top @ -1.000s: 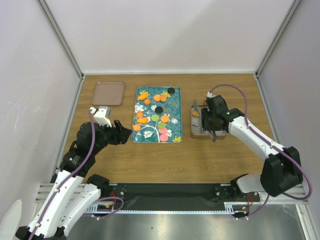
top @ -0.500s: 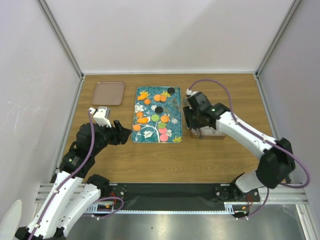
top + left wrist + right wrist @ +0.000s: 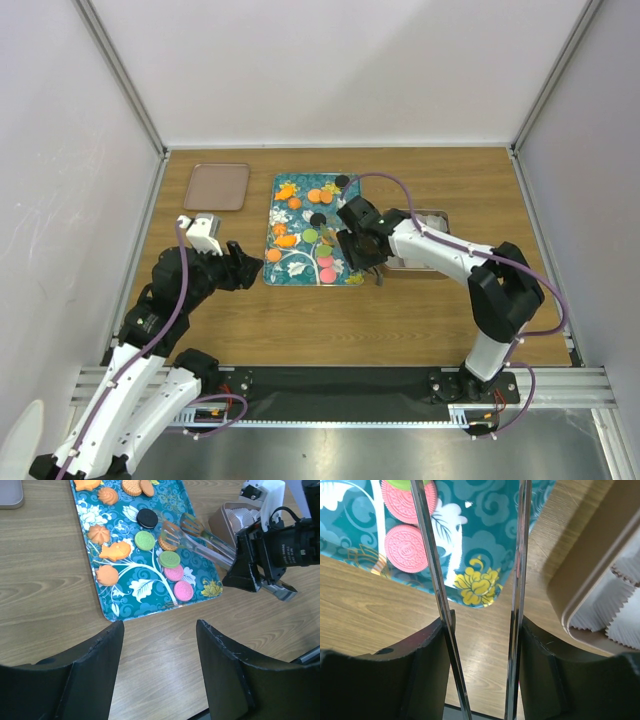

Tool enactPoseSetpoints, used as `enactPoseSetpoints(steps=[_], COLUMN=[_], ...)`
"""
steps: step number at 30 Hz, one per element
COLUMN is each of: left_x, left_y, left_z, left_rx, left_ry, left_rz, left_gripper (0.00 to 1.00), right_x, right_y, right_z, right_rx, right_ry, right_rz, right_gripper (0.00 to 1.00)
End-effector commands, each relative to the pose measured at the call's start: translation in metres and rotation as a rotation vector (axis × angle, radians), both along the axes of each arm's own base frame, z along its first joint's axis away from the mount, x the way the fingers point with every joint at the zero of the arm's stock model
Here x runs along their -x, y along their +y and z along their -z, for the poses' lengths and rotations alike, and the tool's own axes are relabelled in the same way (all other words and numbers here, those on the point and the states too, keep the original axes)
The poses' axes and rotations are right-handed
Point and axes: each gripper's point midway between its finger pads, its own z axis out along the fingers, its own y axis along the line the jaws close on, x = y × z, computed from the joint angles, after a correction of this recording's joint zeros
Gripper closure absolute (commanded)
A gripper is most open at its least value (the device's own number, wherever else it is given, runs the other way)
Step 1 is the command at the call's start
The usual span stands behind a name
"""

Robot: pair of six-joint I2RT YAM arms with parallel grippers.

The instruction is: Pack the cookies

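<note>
The cookies lie on the teal floral tray [image 3: 272,270]: orange [image 3: 320,195], black [image 3: 318,219], green [image 3: 311,236] and pink [image 3: 327,273]. My right gripper [image 3: 362,245] is half open around metal tongs [image 3: 200,537], whose open tips hover over an orange cookie [image 3: 167,542] beside a green one [image 3: 144,540]. In the right wrist view the tong arms [image 3: 432,570] run between my fingers [image 3: 415,665], with two pink cookies [image 3: 406,547] beyond. My left gripper [image 3: 245,265] is open and empty over bare wood at the tray's near left corner, and also shows in the left wrist view [image 3: 160,630].
A tan box [image 3: 432,216] with white paper cups [image 3: 625,625] stands right of the tray, partly behind my right arm. A brown flat lid [image 3: 218,186] lies at the back left. Grey walls close in the table on three sides.
My right arm has swung left with the tongs, from over the tan box to over the tray's right side. My left arm has not moved.
</note>
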Motion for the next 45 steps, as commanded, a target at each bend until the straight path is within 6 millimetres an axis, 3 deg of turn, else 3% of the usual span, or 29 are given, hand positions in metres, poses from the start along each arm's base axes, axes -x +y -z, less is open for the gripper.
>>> enactPoseSetpoints(steps=[1,29,40,45], left_x=[-0.001,0.0,0.0,0.0], left_y=[0.0,-0.002,-0.002,-0.002], left_z=[-0.005,-0.005,-0.007,-0.006], left_rx=[-0.003,-0.003,-0.001,-0.002], left_ry=[-0.029,-0.031,-0.038,-0.037], left_rz=[0.0,0.009,0.008,0.008], left_gripper=[0.34,0.34,0.34,0.34], right_x=[-0.014,-0.003,0.0,-0.004], right_y=[0.017,0.013,0.013,0.011], right_z=[-0.013,0.003,0.006,-0.002], right_rx=[-0.038,0.079,0.103,0.105], right_ry=[-0.057,-0.036,-0.013,-0.036], right_rz=[-0.013,-0.035,-0.063,-0.052], right_gripper=[0.46,0.48,0.53,0.6])
